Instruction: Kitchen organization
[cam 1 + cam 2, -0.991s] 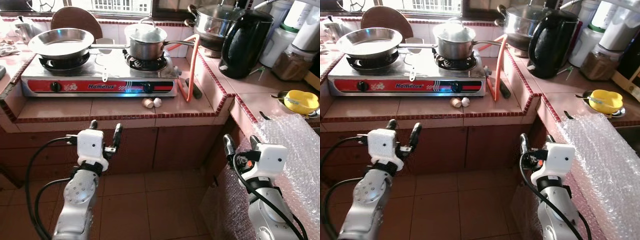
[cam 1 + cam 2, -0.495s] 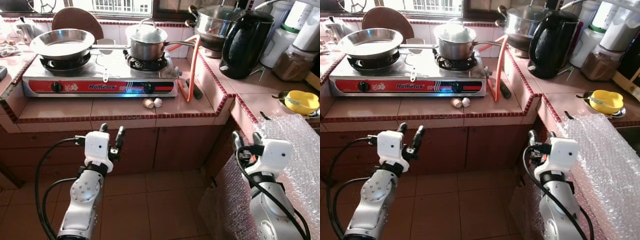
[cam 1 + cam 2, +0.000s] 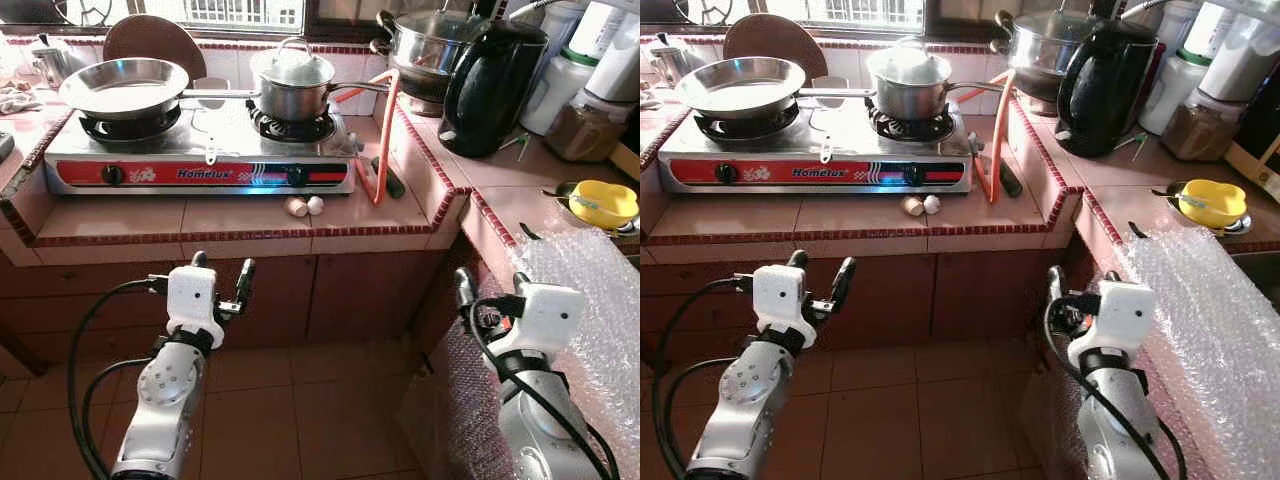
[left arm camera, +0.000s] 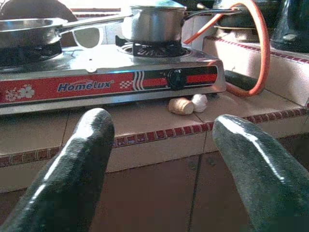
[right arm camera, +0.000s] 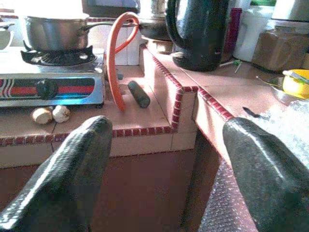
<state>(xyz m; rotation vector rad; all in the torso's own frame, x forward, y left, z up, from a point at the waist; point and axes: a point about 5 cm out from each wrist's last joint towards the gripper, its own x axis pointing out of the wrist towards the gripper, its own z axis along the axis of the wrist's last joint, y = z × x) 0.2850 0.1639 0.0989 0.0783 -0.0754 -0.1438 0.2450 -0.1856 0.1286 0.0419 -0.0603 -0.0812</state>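
Both grippers are up in front of the counter with nothing in them. The left gripper has its jaws apart and so does the right gripper. My guess is the target is the loose stuff on the tiles: two garlic bulbs just in front of the gas stove. I'd come in level over the counter edge, left arm, and take one bulb at a time — they'll roll. Count: one frying pan, one lidded saucepan, one black kettle, one yellow bowl, one orange gas hose.
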